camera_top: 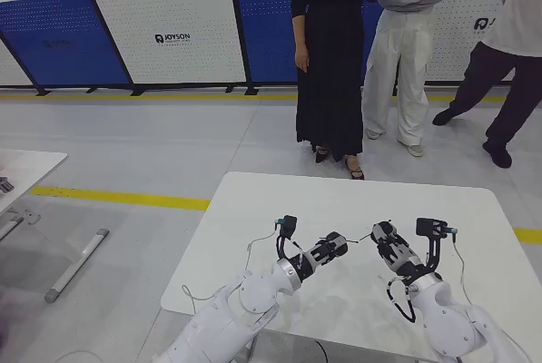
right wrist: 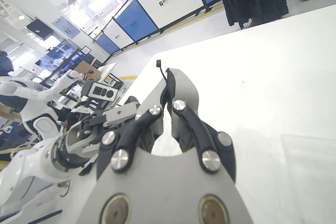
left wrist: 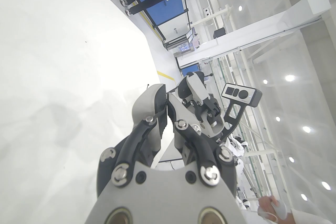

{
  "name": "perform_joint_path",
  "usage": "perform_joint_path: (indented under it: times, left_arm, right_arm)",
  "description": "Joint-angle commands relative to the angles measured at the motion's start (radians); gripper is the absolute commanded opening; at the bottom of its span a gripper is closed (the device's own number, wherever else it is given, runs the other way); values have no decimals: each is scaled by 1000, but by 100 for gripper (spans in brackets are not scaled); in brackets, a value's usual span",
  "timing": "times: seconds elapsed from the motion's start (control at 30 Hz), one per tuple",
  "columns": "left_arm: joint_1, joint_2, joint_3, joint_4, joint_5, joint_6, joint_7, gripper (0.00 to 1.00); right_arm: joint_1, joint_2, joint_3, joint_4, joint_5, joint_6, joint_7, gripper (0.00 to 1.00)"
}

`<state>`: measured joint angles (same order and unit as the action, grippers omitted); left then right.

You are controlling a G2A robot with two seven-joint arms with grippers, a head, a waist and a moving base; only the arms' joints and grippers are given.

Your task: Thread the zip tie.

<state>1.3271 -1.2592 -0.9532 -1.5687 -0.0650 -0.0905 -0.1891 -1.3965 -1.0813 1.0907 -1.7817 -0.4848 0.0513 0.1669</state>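
Observation:
The black zip tie [camera_top: 359,239] spans the small gap between my two grippers, well above the white table [camera_top: 361,195]. My right gripper [right wrist: 168,78] is shut on it, and the square head [right wrist: 158,63] sticks out past the fingertips. My left gripper [left wrist: 166,95] is also shut on the strap, whose thin tip [left wrist: 148,86] pokes out beyond its fingers. From above, the left gripper [camera_top: 336,245] and the right gripper [camera_top: 379,234] face each other near the table's middle. Part of the strap is hidden between the pads.
The table's far edge [camera_top: 343,177] and left edge [camera_top: 193,245] drop to open floor. Several people [camera_top: 330,82] stand on the floor beyond the far edge. Another white table [camera_top: 16,168] stands off to the left.

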Motion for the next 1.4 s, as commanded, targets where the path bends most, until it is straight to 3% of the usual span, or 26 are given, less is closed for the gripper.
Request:
perform_joint_path:
  times: [0.0, 0.53, 1.37]
  left_arm:
    - [0, 0, 0, 0, 0, 0, 0, 0]
    - [0, 0, 0, 0, 0, 0, 0, 0]
    - [0, 0, 0, 0, 0, 0, 0, 0]
  right_arm:
    - [-3, -2, 0, -4, -5, 0, 3, 0]
    - [-7, -9, 3, -4, -14, 12, 3, 0]
    - [-31, -28, 36, -7, -31, -15, 17, 0]
